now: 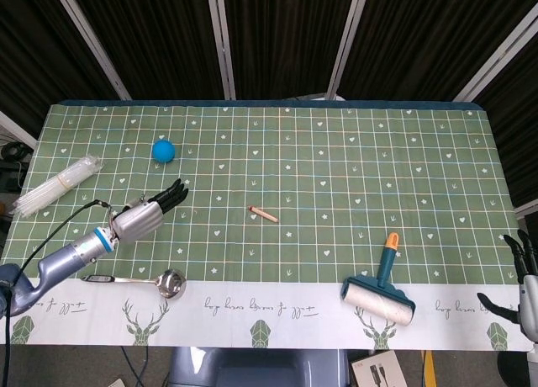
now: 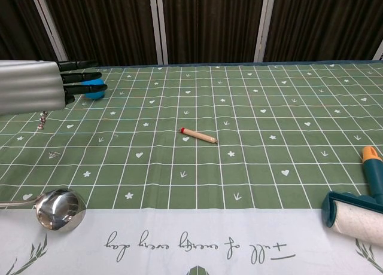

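Note:
My left hand (image 1: 145, 214) hovers over the left part of the green checked cloth (image 1: 336, 168), its fingers stretched out flat and apart, holding a small beaded chain that dangles below it. In the chest view the same left hand (image 2: 36, 93) fills the left edge, its dark fingertips (image 2: 84, 81) partly covering a blue ball (image 2: 94, 96). The blue ball (image 1: 164, 150) lies beyond the hand, apart from it. A short wooden pencil (image 1: 263, 213) with a red end lies mid-table, right of the hand. My right hand (image 1: 519, 279) shows at the bottom right edge, off the table, fingers apart and empty.
A metal ladle (image 1: 158, 282) lies near the front left edge, just in front of the left arm. A bundle of clear straws (image 1: 55, 185) sits at the far left. A teal lint roller (image 1: 378, 293) with an orange-tipped handle lies at the front right.

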`<state>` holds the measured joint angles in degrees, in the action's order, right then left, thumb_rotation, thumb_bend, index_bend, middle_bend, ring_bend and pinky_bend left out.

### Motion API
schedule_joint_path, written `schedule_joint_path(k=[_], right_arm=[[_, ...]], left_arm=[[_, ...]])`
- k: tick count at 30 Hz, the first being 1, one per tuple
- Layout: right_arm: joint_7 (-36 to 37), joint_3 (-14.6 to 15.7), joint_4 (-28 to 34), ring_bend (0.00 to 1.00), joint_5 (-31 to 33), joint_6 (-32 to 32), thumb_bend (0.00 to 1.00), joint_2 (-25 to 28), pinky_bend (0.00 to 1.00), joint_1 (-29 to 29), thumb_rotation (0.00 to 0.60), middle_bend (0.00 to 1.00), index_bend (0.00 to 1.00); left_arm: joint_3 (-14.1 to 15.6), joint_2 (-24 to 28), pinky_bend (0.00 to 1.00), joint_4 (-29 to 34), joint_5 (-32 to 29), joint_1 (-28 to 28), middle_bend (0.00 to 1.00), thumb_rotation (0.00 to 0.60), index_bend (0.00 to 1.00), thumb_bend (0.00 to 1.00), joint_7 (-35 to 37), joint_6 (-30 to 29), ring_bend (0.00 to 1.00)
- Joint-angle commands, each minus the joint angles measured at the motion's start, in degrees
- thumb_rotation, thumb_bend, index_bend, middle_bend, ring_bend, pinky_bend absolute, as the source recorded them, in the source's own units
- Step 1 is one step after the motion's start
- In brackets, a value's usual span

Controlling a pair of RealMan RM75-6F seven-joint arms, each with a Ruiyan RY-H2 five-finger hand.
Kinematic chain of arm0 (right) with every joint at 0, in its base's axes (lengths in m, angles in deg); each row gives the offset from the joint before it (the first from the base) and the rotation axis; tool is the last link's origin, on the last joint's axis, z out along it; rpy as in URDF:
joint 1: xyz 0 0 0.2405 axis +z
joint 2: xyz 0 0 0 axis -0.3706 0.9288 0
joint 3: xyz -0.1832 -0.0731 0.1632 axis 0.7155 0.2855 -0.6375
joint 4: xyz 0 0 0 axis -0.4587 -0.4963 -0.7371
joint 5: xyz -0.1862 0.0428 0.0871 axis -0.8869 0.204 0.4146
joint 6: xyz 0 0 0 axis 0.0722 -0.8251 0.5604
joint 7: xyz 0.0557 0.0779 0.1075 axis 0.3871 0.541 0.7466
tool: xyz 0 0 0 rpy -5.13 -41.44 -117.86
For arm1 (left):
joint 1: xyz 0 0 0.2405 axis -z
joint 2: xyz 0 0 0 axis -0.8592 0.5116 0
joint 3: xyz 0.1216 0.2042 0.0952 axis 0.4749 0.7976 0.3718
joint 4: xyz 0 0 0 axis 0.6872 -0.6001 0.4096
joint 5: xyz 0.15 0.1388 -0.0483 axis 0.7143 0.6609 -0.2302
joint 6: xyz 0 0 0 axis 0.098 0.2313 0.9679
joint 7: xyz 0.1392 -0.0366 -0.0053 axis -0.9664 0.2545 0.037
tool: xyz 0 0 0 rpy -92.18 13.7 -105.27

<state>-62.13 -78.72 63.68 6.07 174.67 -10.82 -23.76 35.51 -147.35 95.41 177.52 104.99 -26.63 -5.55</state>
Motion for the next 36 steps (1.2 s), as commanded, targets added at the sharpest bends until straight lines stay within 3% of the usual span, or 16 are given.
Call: schedule_joint_path(k=[1,18,36], right_arm=[[0.0,0.0,0.0,0.00,-0.1,0.1,0.00,0.0,0.08,0.0,0.600,0.00,0.07],[0.4,0.0,-0.4,0.00,-0.3,0.1,0.00,-0.2,0.08,0.2,0.600,0.00,0.07],[0.7,-0.2,-0.5,0.00,-0.2,0.5,0.00,-0.2,0.08,0.1,0.600,0.00,0.07]], left_arm=[[0.2,-1.1,0.00,-0.6,0.4,-0.4,0.00,0.600,0.61,0.37,-0.9,0.9,0.00],[-1.2,-8.2,0.00,-11.7,-1.3,-2.3,0.00,0.600,0.61,0.38,2.5,2.8,0.00],[-1.3,-11.9,0.00,-15.3,-1.2,-2.1,0.00,0.600,0.61,0.38,4.2,2.9,0.00]])
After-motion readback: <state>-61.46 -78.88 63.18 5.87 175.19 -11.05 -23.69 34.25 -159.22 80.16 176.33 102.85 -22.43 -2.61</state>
